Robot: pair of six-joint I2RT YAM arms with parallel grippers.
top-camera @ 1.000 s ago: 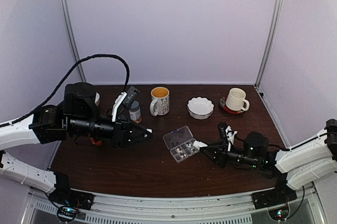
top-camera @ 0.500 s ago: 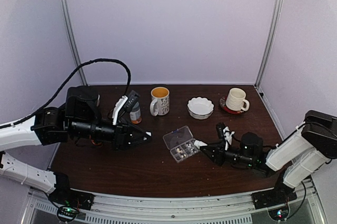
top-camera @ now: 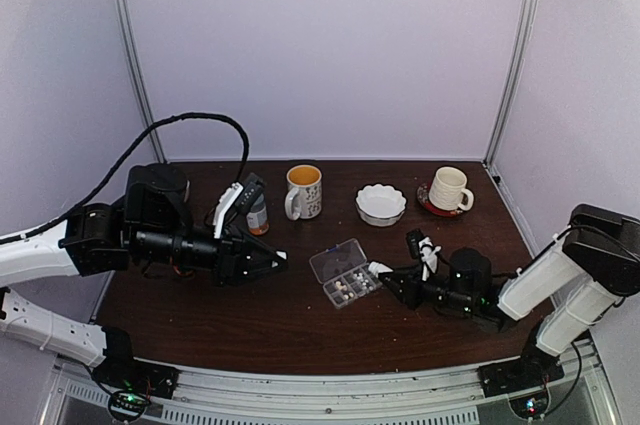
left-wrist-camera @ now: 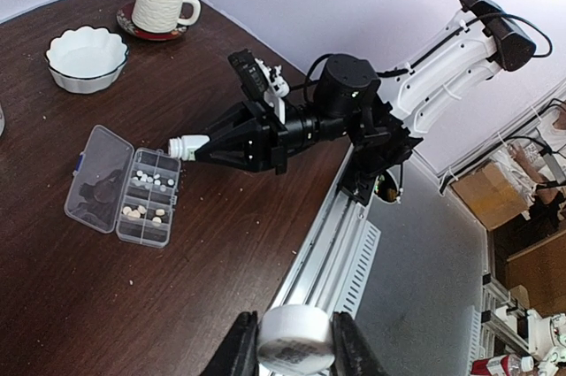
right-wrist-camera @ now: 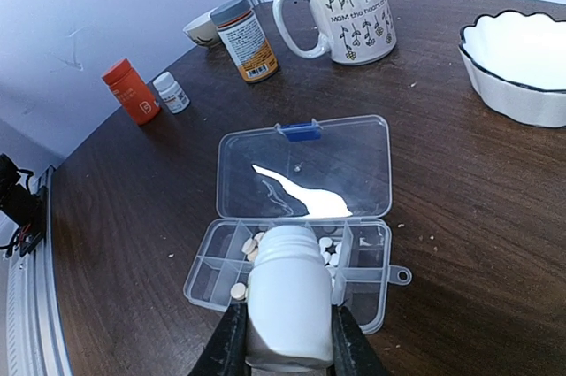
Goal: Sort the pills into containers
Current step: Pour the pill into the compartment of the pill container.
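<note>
**Several pills in the open box**

Several tiny pale pills (right-wrist-camera: 250,246) lie in the compartments (right-wrist-camera: 221,274) of the flat clear plastic pill box (right-wrist-camera: 354,155), open at mid-table. The right gripper (right-wrist-camera: 287,341) clasps a small white plastic bottle (right-wrist-camera: 289,296), tipped toward the box. The left gripper (left-wrist-camera: 292,333), well apart, pinches a round white cap (left-wrist-camera: 294,347).

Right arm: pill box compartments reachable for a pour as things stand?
Probably yes. The pill box lid lies open, hinged away from the right gripper, which holds the white bottle with its mouth at the near edge of the compartments. Nothing stands between; the left gripper, shut on a cap, is off to the side.
</note>
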